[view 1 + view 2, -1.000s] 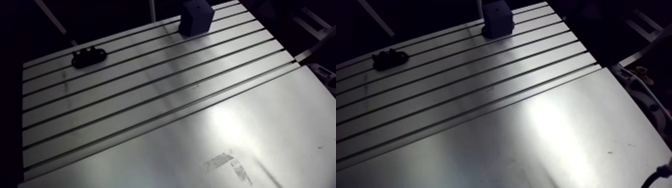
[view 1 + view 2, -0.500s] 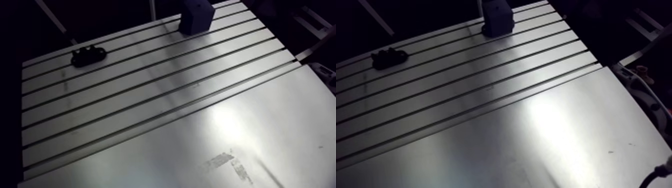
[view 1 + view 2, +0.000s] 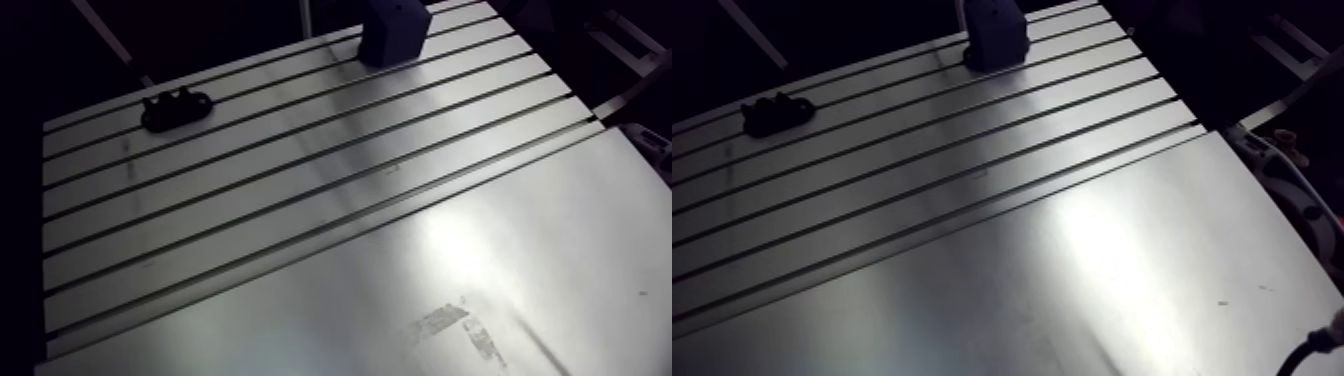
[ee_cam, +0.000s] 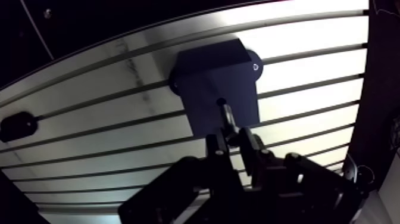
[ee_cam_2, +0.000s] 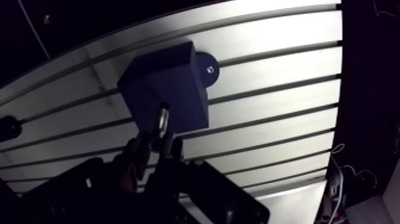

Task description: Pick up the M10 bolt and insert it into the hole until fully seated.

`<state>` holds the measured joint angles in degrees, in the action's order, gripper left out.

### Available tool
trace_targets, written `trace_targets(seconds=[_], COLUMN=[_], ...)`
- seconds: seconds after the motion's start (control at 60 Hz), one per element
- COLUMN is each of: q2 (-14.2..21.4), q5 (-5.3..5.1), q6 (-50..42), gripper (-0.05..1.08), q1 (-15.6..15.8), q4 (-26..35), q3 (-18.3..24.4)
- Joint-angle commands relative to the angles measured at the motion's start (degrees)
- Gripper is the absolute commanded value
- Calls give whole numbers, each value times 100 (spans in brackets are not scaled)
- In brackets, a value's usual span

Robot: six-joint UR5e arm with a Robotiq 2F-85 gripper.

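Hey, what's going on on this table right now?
A robot arm's gripper is shut on a bolt, holding it over the dark blue block near the far edge of the slotted table. The bolt's tip points at the block's top; whether it has entered a hole can't be seen. A small black fixture lies apart.

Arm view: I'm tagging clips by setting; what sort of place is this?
Likely a robotics assembly test bench: a slotted aluminium table, a dark block standing on it, the gripper holding a bolt.
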<state>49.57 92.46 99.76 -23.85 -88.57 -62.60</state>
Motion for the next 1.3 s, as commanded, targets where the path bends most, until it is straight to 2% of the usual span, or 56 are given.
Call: trace_targets(seconds=[0.017, 1.3], q2=[-15, -102], q5=[3, 5], q6=[4, -14], gripper=[108, 108], q1=[2, 11], q4=[2, -16], q3=[-35, -44])
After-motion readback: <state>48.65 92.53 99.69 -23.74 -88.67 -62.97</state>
